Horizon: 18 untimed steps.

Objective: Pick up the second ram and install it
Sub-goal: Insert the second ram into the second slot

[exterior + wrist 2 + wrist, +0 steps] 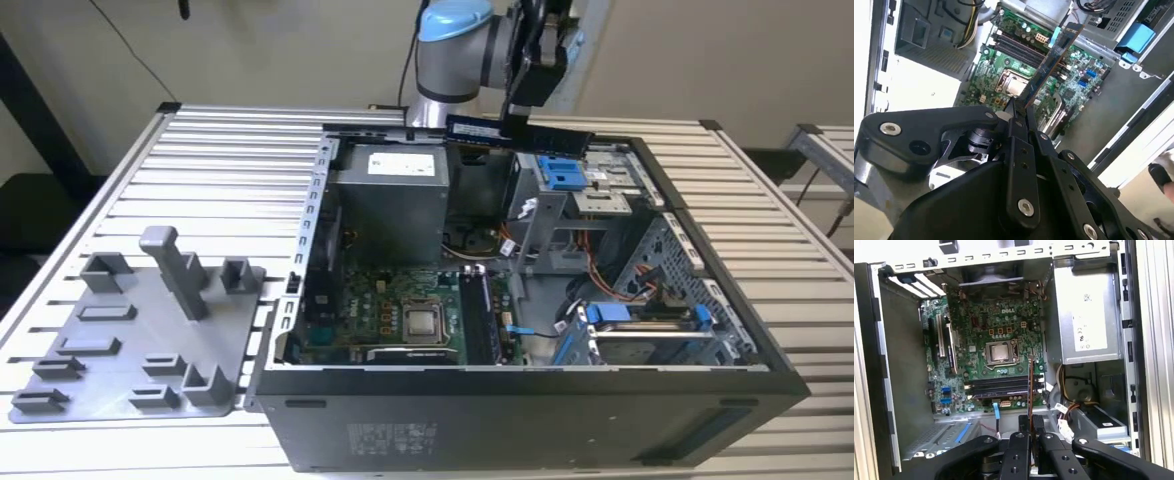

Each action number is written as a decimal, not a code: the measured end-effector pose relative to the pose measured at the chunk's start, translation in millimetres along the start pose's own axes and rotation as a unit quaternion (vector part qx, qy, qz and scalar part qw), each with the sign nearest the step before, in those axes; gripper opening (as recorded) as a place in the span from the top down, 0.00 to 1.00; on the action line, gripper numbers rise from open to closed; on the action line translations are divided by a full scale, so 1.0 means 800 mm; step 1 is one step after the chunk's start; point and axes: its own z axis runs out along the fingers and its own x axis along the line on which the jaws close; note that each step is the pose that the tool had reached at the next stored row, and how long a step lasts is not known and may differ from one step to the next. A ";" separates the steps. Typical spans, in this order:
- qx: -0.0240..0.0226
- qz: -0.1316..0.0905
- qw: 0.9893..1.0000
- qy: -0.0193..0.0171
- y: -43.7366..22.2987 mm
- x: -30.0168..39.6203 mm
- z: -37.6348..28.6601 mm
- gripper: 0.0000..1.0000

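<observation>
**Ram Held Aloft Over Open Case**

The second ram is clamped between the fingers of the gripper, which are closed narrowly on one of its long edges. In the exterior view the strip is held level above the rim of the computer case on the arm's side, apart from everything inside. In both wrist views it is seen projecting from the fingertips over the green motherboard, with the silver CPU and the dark memory slots beneath it.

A white printed label is carried by the power supply. A grey fixture plate is seen on the slatted table at the exterior view's left.
</observation>
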 end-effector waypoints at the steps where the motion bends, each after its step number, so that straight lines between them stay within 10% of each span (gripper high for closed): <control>1: 0.000 0.006 1.000 0.000 0.0000 0.0000 0.0001 0.86; 18: -0.002 0.092 0.996 -0.002 -0.0001 0.0000 0.0017 0.86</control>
